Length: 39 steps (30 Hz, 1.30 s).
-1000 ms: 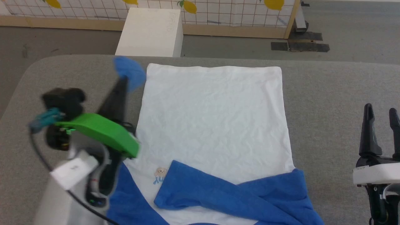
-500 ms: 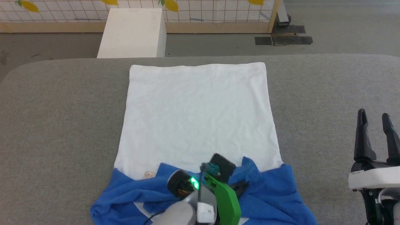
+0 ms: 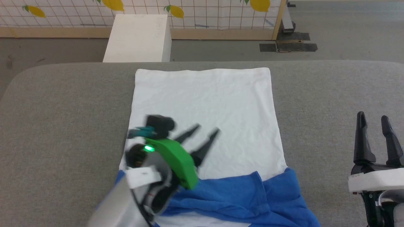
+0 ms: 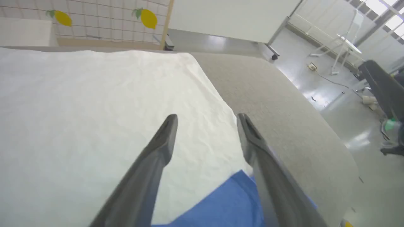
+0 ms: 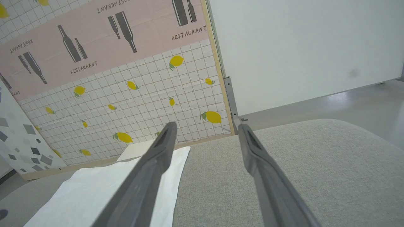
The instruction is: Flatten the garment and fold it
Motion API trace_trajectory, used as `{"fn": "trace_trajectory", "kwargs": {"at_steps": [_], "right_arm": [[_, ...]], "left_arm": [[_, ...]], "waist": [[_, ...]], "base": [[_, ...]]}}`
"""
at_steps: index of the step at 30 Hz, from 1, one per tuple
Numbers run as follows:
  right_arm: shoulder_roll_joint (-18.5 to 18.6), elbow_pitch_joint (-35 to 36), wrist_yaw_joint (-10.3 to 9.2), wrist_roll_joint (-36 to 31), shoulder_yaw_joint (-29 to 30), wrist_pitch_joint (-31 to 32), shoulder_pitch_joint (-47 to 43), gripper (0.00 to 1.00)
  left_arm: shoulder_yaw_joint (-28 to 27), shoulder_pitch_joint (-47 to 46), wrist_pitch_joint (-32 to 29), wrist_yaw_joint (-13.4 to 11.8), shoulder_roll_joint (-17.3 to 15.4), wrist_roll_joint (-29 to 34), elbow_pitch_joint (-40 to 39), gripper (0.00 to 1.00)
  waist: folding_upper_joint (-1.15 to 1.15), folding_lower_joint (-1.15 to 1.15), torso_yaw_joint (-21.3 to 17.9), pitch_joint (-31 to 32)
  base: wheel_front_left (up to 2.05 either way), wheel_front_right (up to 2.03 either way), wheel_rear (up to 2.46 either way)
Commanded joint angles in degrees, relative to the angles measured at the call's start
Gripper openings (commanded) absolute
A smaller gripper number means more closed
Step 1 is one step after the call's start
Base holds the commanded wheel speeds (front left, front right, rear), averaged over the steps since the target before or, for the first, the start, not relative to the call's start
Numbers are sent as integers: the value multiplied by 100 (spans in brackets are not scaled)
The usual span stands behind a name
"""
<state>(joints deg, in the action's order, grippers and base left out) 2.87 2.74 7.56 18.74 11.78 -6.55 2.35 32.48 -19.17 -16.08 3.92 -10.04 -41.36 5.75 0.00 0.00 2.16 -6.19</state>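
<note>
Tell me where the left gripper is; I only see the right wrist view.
Observer: The left gripper is open over the white middle of the garment, holding nothing.
Operator: Where are the sleeves?
Observer: They lie bunched, blue, across the garment's near end.
Operator: Is cloth under my right gripper?
Observer: No, it stands over bare table, right of the blue corner.

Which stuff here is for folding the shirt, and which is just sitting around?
For the job: T-shirt, left claw open over it, right claw open at the side, grey table underneath.
Just lying about: white box, lemon-patterned screen, dark floor patches.
</note>
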Motion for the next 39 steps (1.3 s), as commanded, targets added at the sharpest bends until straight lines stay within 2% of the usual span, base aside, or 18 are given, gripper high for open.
{"fn": "trace_trajectory", "kwargs": {"at_steps": [1, 4, 8, 10, 15, 19, 30, 34, 39], "right_arm": [[0, 7, -8, 31, -23, 2, -3, 100], [0, 4, -8, 18, -95, 114, 42, 100], [0, -136, -8, -39, -163, 581, 129, 100], [0, -243, -8, -72, -143, 937, 239, 100], [0, -375, -8, -389, -171, 1909, 1062, 100], [0, -724, -8, -829, -64, 2758, 2208, 100], [0, -2245, -8, -2226, 94, 5440, 5430, 100], [0, -2611, -8, -2836, 78, 6378, 6060, 100], [0, -2811, -8, -3218, 82, 7054, 6528, 100]], "left_arm": [[-383, -124, 433, -186, -222, 112, -26, 100], [-1065, -59, 1530, -561, -543, 503, 57, 100], [-1569, 181, 2586, -799, -783, 779, 250, 100], [-1756, 300, 2857, -887, -837, 845, 289, 100], [-2100, 455, 3050, -989, -938, 968, 80, 100], [-2236, 370, 3081, -999, -984, 1061, -198, 100], [-2254, -263, 3098, -905, -1004, 1264, -714, 100], [-2199, -465, 3101, -840, -915, 1278, -701, 100], [-2216, -610, 3104, -767, -827, 1233, -643, 100]], "waist": [[0, 0, 7, 11], [0, 0, -17, -22], [0, 0, -29, -141], [0, 0, -29, -239], [0, 0, -9, -672], [0, 0, 99, -1150], [0, 0, 650, -2507], [0, 0, 869, -2814], [0, 0, 1033, -3119]], "base": [[0, 0, 0], [0, 0, 0], [0, 0, 0], [0, 0, 0], [0, 0, 0], [0, 0, 0], [0, 0, 0], [0, 0, 0], [0, 0, 0]]}}
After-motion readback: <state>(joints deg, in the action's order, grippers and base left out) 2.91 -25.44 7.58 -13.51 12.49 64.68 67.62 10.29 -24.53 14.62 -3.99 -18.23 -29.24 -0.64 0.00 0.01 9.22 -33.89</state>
